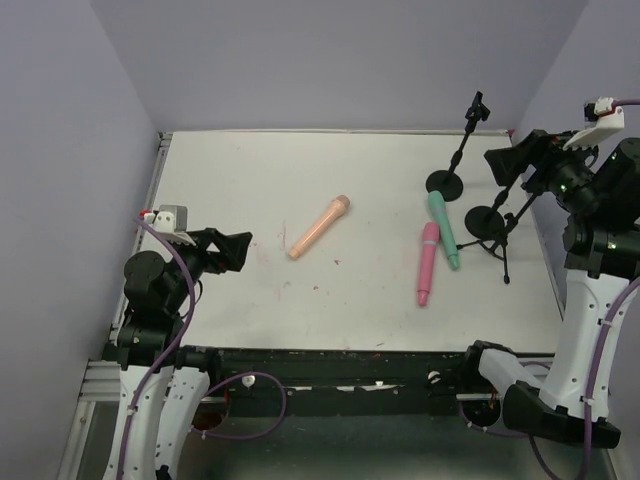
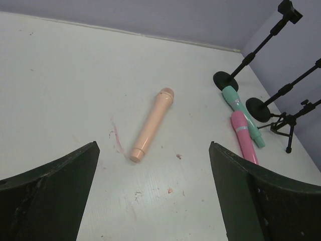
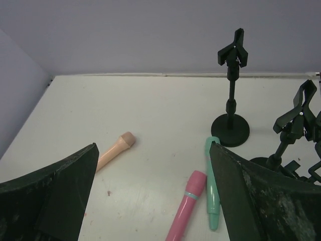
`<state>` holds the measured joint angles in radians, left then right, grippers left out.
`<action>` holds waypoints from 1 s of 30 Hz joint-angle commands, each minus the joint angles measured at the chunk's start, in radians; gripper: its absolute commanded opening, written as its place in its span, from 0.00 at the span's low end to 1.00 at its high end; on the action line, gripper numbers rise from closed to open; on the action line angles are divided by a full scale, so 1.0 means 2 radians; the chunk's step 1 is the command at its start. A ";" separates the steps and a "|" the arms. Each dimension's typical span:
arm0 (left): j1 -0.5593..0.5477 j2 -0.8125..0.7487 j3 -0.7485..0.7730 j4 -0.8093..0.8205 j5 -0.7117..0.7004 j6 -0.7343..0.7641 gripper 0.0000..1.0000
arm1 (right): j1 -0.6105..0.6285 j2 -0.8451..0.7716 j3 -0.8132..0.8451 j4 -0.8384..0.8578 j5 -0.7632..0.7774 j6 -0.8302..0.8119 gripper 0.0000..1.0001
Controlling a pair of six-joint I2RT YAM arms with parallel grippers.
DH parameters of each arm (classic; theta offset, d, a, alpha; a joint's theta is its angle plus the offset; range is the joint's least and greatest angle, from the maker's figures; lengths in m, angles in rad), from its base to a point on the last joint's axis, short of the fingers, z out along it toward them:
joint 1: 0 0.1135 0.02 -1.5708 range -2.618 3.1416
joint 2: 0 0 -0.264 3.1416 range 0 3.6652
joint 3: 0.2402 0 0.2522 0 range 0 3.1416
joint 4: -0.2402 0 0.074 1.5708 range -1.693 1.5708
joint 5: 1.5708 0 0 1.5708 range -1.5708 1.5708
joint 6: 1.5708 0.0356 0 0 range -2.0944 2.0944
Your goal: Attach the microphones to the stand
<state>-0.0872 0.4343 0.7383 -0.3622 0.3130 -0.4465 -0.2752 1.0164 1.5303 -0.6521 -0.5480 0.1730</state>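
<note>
Lying loose on the surface (image 1: pixel 250 180), peach microphone (image 1: pixel 319 228), pink microphone (image 1: pixel 427 264) and green microphone (image 1: pixel 444 229) are unattached. Stands (image 1: pixel 445 182) at two o'clock are bare. Left fingers (image 2: pixel 50 196) and right fingers (image 3: pixel 261 201) are spread, empty.

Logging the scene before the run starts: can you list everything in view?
Peach microphone: 1, peach, lying mid-table.
Pink microphone: 1, pink, lying right of centre.
Green microphone: 1, mint green, lying beside the pink one, near the stands.
Round-base stands: 2, black, upright, far right.
Tripod stand: 1, black, far right.
Table: 1, white.
Left gripper: 1, black, open, near left edge.
Right gripper: 1, black, open, over the stands.
</note>
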 commanded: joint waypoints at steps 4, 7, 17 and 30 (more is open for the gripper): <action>0.001 -0.012 -0.019 0.005 0.016 0.029 0.99 | -0.002 0.027 0.003 -0.029 -0.218 -0.187 1.00; 0.000 -0.013 -0.037 0.014 0.025 0.038 0.99 | 0.004 0.038 0.010 -0.044 -0.253 -0.231 1.00; 0.000 -0.006 -0.082 0.033 0.007 0.055 0.99 | 0.112 0.100 -0.011 -0.022 -0.130 -0.242 1.00; 0.001 0.008 -0.077 0.036 0.025 0.052 0.99 | 0.173 0.202 -0.075 0.146 0.219 -0.110 0.97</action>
<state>-0.0872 0.4583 0.5659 -0.3157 0.3378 -0.3584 0.0341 1.3731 1.3979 -0.5110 -0.3668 -0.1455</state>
